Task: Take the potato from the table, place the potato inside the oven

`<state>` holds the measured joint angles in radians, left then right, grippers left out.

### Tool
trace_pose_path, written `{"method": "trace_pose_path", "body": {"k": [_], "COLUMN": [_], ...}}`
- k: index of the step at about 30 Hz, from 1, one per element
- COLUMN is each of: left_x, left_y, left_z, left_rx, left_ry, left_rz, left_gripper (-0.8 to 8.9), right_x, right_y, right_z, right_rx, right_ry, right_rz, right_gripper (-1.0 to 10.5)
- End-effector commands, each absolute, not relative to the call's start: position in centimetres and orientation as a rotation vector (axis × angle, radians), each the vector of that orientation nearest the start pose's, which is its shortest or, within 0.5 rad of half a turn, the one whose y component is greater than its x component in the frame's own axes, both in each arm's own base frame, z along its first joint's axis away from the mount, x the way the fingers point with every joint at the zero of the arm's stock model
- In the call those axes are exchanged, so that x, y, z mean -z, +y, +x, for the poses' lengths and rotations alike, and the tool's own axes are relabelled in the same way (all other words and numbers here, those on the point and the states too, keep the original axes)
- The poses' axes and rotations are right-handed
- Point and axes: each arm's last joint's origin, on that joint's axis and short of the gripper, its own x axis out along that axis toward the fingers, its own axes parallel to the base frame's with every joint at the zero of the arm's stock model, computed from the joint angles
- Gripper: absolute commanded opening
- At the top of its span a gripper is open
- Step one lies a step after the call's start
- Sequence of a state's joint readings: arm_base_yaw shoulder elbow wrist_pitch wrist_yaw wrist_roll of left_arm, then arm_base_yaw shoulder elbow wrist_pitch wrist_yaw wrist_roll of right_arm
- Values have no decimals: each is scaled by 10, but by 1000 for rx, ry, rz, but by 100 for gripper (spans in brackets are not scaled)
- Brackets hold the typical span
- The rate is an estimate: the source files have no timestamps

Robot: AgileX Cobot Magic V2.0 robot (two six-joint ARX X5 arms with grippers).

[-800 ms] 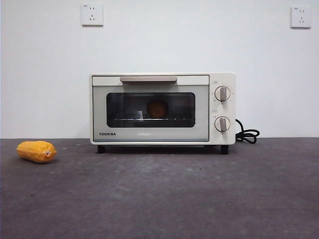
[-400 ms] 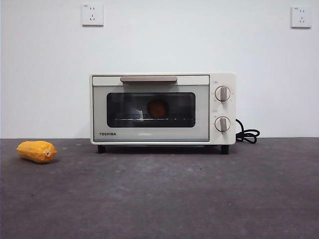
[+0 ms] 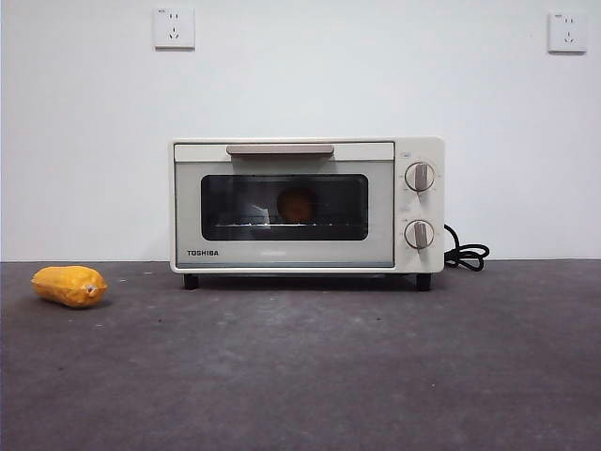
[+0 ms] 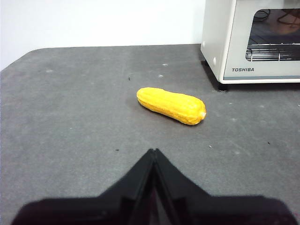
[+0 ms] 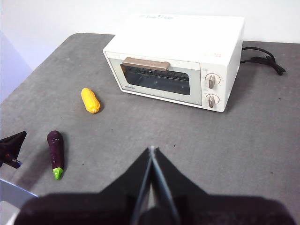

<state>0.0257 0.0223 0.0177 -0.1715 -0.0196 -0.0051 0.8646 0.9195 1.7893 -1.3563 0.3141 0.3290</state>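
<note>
Bench: dark grey, rough, matt, speckled finish. Oven: smooth cream-white casing with satin sheen, glossy dark glass window, brushed beige bar handle, metal wire rack inside, black rubbery cord. Yellow-orange vegetable: ribbed, slightly glossy plastic look; eggplant: shiny purple skin; potato behind glass: dull orange-brown.

Oven is seated on table against the white wall, door shut. Potato is seen through the glass window, resting on the rack inside. A corn cob is laid on the table, well apart from the oven. Black cord is coiled beside the knob end.
</note>
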Motion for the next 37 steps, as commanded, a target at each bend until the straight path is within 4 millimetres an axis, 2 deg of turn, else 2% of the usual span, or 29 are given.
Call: {"method": "trace_pose_path", "body": {"k": [1, 7, 10, 16, 22, 25, 29, 33, 37], "left_x": [-149, -149, -149, -149, -149, -149, -149, -149, -149], "left_y": [3, 3, 3, 3, 3, 3, 3, 3, 3], "left_z": [97, 97, 97, 97, 97, 97, 97, 97, 97], "left_rx": [-49, -49, -49, -50, -49, -49, -49, -49, -49], "left_ry": [178, 178, 178, 178, 178, 178, 178, 179, 179], "left_rz": [-14, -14, -14, -14, -14, -14, -14, -14, -14], "left_gripper": [-4, -4, -4, -4, -4, -4, -4, -4, -4], "right_x": [-492, -492, -492, -489, -467, -440, -387, -323, -270], "right_y": [38, 38, 36, 23, 12, 10, 9, 10, 10], "right_z": [44, 44, 45, 48, 56, 67, 87, 99, 105], "right_rx": [-456, -452, -417, -169, -4, 89, 152, 39, -54], "right_ry": [516, 509, 468, 424, 328, 254, 216, 223, 179], "right_rz": [33, 16, -94, -246, -98, -53, -11, 67, 99], "right_gripper": [2, 2, 2, 2, 2, 2, 2, 2, 2]}}
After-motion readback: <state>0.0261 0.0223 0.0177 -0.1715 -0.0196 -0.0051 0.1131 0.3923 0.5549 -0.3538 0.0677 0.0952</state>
